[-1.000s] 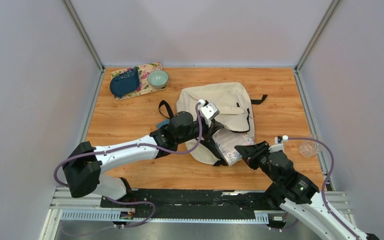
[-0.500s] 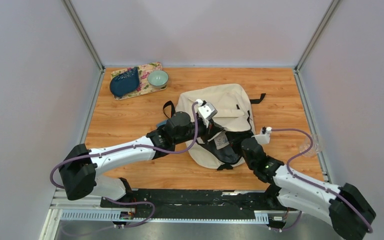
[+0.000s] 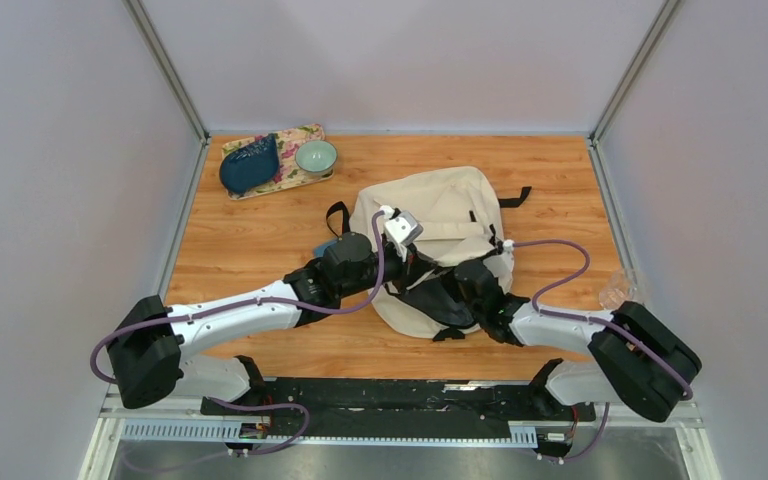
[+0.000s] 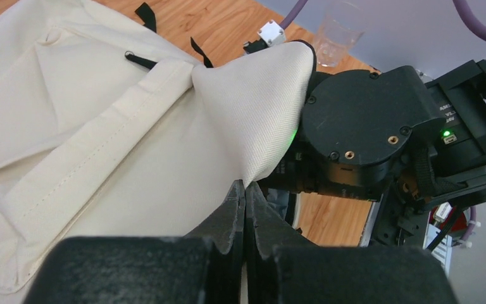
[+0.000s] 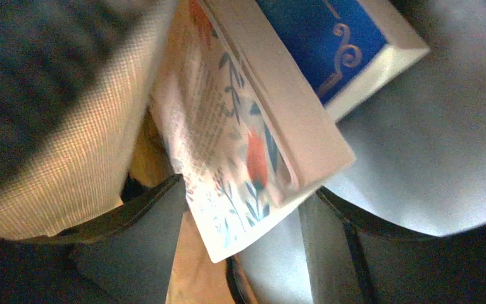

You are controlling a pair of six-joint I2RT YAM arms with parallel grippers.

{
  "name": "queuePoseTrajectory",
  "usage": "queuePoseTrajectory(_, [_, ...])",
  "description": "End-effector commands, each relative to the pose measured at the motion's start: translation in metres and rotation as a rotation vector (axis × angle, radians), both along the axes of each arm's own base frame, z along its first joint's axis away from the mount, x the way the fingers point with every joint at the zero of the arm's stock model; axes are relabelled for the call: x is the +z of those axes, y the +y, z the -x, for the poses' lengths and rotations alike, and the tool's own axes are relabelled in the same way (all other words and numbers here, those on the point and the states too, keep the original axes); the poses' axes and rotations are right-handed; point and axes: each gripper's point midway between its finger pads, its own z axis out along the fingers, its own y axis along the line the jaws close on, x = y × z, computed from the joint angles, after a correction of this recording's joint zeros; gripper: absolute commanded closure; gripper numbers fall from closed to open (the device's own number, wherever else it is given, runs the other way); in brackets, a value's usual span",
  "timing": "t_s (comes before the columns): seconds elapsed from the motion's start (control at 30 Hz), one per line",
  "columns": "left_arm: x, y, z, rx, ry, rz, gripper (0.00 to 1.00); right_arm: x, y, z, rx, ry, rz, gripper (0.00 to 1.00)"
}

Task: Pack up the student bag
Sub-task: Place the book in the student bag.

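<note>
Two arms meet at the student bag, lying flat in the middle of the wooden table in the overhead view; the right arm reaches into its open mouth. Left wrist view: the left gripper, fingers pressed together, pinches the cream rim and tents it up. Right wrist view: the right gripper is spread around a floral notebook beside a blue book. Limp, light cloth, I judge: hold the stitched rim or a strap, else the mouth sags shut
</note>
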Motion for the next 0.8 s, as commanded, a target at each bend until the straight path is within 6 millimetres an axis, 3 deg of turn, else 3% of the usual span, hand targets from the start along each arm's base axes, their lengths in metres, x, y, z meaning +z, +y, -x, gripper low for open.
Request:
queuePoseTrajectory(0.0, [0.03, 0.005, 0.008, -0.008, -0.03, 0.103, 1.0, 0.001, -0.006, 0.02, 0.074, -0.002, 0.015, 0.3])
queuePoseTrajectory(0.03, [0.029, 0.005, 0.008, -0.006, -0.025, 0.102, 1.0, 0.01, -0.008, 0.025, 0.087, -0.018, -0.003, 0.3])
queuePoseTrajectory(0.1, [0.024, 0.006, 0.007, -0.001, -0.018, 0.099, 1.0, 0.002, -0.015, 0.039, 0.12, 0.011, 0.04, 0.29])
queuePoseTrajectory(0.27, [0.018, 0.006, 0.005, 0.002, -0.004, 0.096, 1.0, 0.019, -0.025, 0.057, 0.149, -0.018, 0.024, 0.3])
queuePoseTrajectory(0.37, [0.016, 0.005, 0.005, -0.002, 0.005, 0.1, 1.0, 0.018, -0.026, 0.065, 0.172, -0.021, 0.001, 0.51])
queuePoseTrajectory(0.4, [0.017, 0.004, 0.005, -0.003, 0.006, 0.102, 1.0, 0.02, -0.024, 0.068, 0.189, -0.023, -0.012, 0.66])
queuePoseTrajectory(0.5, [0.017, 0.003, 0.006, -0.01, 0.01, 0.109, 1.0, 0.013, -0.022, 0.072, 0.205, 0.006, -0.005, 0.94])
queuePoseTrajectory(0.57, [0.017, 0.002, 0.007, -0.014, 0.014, 0.112, 1.0, 0.01, -0.021, 0.071, 0.207, 0.021, -0.003, 1.0])
queuePoseTrajectory(0.67, [0.018, 0.001, 0.008, -0.025, 0.017, 0.118, 1.0, 0.008, -0.014, 0.065, 0.21, 0.012, -0.002, 1.0])
queuePoseTrajectory(0.77, [0.016, 0.002, 0.01, -0.028, 0.02, 0.108, 1.0, 0.018, -0.009, 0.044, 0.165, -0.029, 0.007, 1.0])
